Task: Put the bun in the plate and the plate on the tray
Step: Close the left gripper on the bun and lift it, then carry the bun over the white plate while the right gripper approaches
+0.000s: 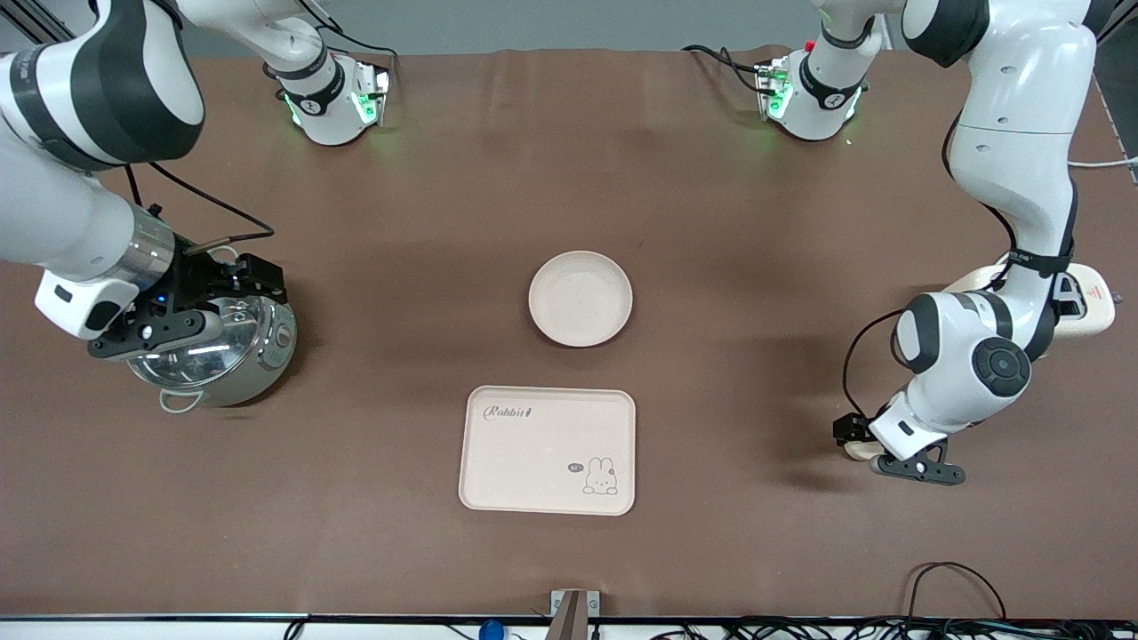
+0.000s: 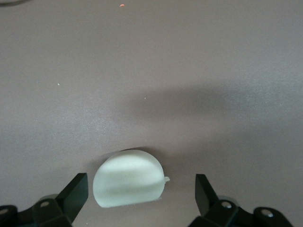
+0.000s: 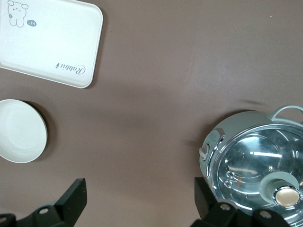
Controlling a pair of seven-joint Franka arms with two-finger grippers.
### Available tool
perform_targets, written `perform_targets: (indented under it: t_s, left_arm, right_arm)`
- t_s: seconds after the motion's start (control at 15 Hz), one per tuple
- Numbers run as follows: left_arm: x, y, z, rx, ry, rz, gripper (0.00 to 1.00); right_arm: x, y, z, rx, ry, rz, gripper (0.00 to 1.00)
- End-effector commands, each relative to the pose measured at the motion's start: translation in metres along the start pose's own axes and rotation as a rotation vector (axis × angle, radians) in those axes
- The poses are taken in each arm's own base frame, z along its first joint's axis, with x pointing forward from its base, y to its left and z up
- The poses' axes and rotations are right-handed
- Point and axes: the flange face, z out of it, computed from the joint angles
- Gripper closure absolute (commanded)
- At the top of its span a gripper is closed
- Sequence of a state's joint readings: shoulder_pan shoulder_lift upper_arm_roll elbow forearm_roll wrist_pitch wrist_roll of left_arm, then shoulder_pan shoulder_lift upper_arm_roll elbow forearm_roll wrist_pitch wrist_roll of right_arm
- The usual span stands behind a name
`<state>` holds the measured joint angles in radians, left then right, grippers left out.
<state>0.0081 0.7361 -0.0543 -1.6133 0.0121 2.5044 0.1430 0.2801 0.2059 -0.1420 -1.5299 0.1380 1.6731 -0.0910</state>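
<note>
The bun lies on the table near the left arm's end; in the left wrist view it sits between the fingers without touching them. My left gripper is low around it and open. The empty round plate sits mid-table and also shows in the right wrist view. The rabbit tray lies nearer to the front camera than the plate and also shows in the right wrist view. My right gripper is open and empty, held over the pot's edge.
A steel pot with a glass lid stands at the right arm's end and shows in the right wrist view. A cream toaster stands at the left arm's end, partly hidden by the left arm.
</note>
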Motion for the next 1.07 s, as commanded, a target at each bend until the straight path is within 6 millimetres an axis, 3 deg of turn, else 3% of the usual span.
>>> perform_targets:
  t_s: [0.0, 0.2, 0.47, 0.6, 0.8, 1.0]
  left_arm:
    - [-0.003, -0.003, 0.007, -0.011, 0.029, 0.015, 0.08]
    - [-0.011, -0.013, 0.014, -0.009, 0.057, 0.065, 0.27]
    - [-0.015, -0.022, 0.022, -0.054, 0.074, 0.11, 0.68]
    - [-0.011, -0.017, 0.013, -0.07, 0.091, 0.158, 0.84]
    - [0.002, 0.009, -0.01, -0.087, 0.12, 0.198, 0.87]
    - [0.01, 0.068, -0.029, -0.129, 0.093, 0.142, 0.87]
  right_arm:
    - [0.013, -0.01, 0.013, 0.004, 0.004, -0.002, 0.0]
    - [0.024, -0.021, 0.026, -0.003, 0.025, -0.018, 0.0]
    - [0.035, -0.025, 0.047, -0.01, 0.026, -0.023, 0.0]
    - [0.038, -0.026, 0.056, -0.01, 0.015, -0.024, 0.0]
    - [0.042, -0.028, 0.065, -0.014, 0.002, -0.027, 0.0]
    - [0.044, -0.029, 0.067, -0.015, 0.014, -0.029, 0.0]
